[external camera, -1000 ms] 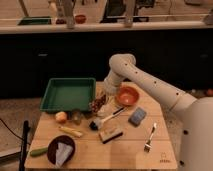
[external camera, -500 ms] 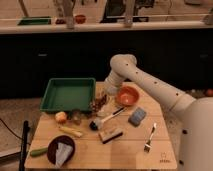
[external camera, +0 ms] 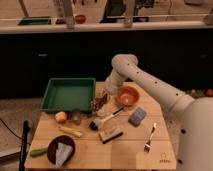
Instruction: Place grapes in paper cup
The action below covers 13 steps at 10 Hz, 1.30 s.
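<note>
**benchwatcher:** Where's the gripper (external camera: 101, 101) at? I see the white arm (external camera: 145, 85) coming in from the right of the frame and bending down toward the middle of the light wooden desk (external camera: 125, 150), just right of the green rectangular plastic tray (external camera: 67, 93).

**gripnerd:** Yep, it sits low at frame centre, between the tray and the round orange bowl (external camera: 127, 95). The small lumpy bunch of dark reddish-purple grapes (external camera: 98, 103) looks to be right at its tip, just left of the bowl. Whether the grapes are clamped or only touched, I honestly cannot tell.

**benchwatcher:** And the target?

**gripnerd:** The short whitish paper cup (external camera: 102, 113) is immediately below the grapes in the frame, so toward the near edge of the desk, next to the black-headed dish brush (external camera: 105, 119). That's the relation that matters: cup lies just frame-down from the gripper, barely apart. The cup's mouth faces up as far as I can see, and it's hardly wider than the bunch, so my guess is the move needs to be a short, well-centred shift toward the viewer.
</note>
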Motion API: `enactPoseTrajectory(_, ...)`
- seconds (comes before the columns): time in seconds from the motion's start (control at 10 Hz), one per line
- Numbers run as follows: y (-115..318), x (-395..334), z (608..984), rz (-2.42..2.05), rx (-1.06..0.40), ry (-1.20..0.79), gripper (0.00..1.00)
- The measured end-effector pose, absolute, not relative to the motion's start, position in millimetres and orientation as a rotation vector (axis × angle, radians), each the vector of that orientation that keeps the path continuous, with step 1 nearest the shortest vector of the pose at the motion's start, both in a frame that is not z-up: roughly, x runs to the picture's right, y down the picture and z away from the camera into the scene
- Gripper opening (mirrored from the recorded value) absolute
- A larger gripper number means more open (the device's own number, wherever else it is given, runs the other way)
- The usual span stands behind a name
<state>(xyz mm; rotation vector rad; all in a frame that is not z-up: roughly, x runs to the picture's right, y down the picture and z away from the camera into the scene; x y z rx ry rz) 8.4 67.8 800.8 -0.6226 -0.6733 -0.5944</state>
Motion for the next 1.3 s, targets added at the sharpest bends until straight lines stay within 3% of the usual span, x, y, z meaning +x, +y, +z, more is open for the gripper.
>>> enactPoseTrajectory(0.5,67.0,3.5,801.2,-0.59,-0.623,-0.702,0.76)
enactPoseTrajectory(0.7,66.3,2.4,799.9,-0.588,-0.621,-0.708,0.8)
enactPoseTrajectory(1.3,63.9,-1.3,798.0,-0.591,-0.611,-0.72,0.8)
